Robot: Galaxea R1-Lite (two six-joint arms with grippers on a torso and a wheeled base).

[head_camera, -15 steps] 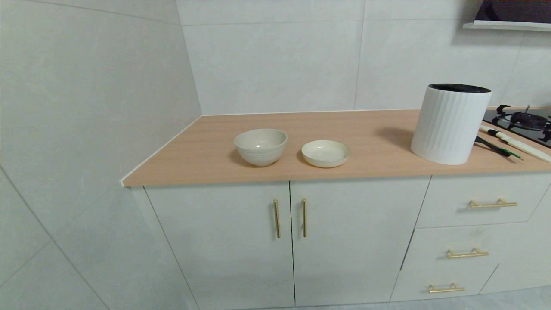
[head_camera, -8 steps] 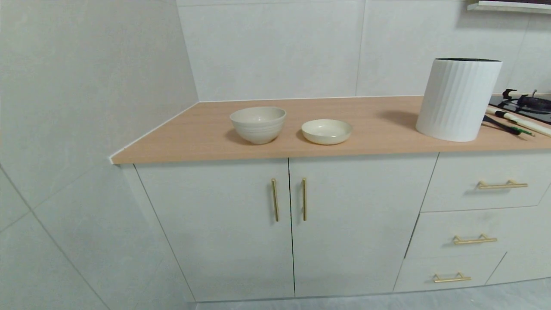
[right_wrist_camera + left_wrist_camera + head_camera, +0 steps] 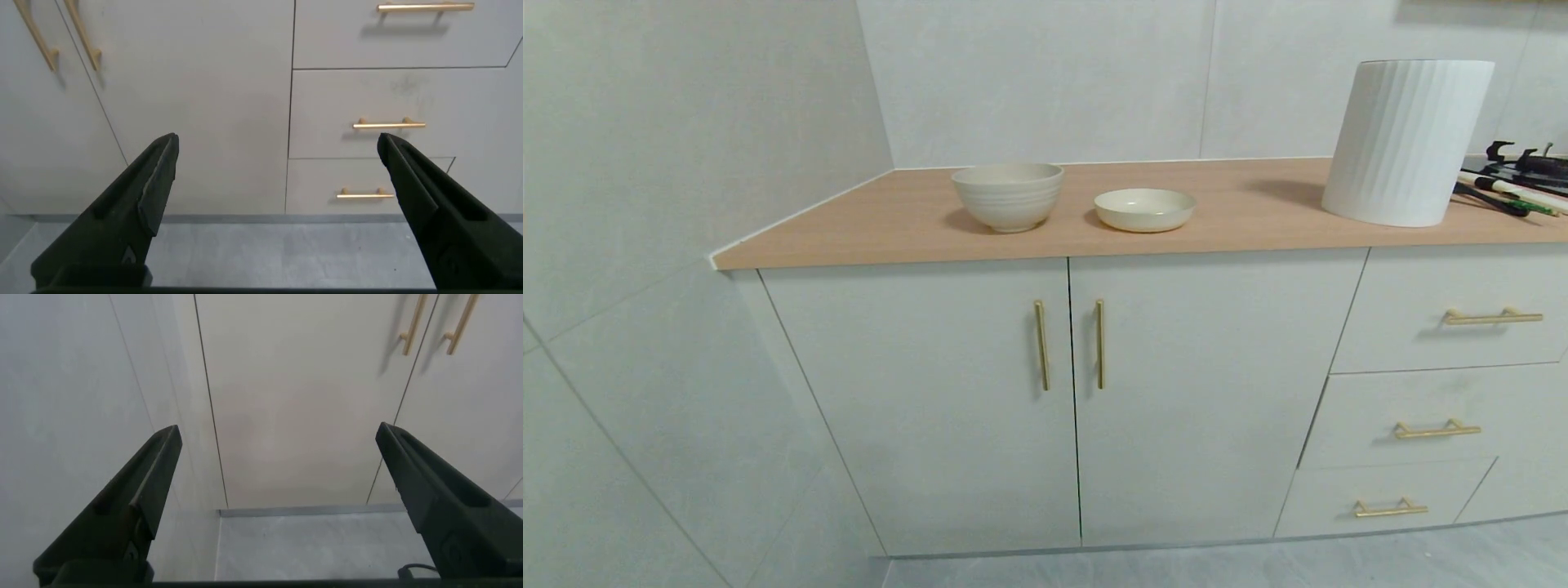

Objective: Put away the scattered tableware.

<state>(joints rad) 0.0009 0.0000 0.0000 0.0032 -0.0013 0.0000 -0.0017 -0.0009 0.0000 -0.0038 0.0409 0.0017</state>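
Deep bowl and shallow dish seen side by side, not touching, on wooden counter above double cabinet doors. Ribbed white canister set farther right, utensils just beside it. Left gripper spread wide, empty, held low before cabinet door. Right gripper spread wide, empty, faced toward drawers.

Open bench stretches between the dish and the tall white canister. The bowl stands near the dish, a gap between them. A wall closes the left end, and utensils lie just beyond the canister.
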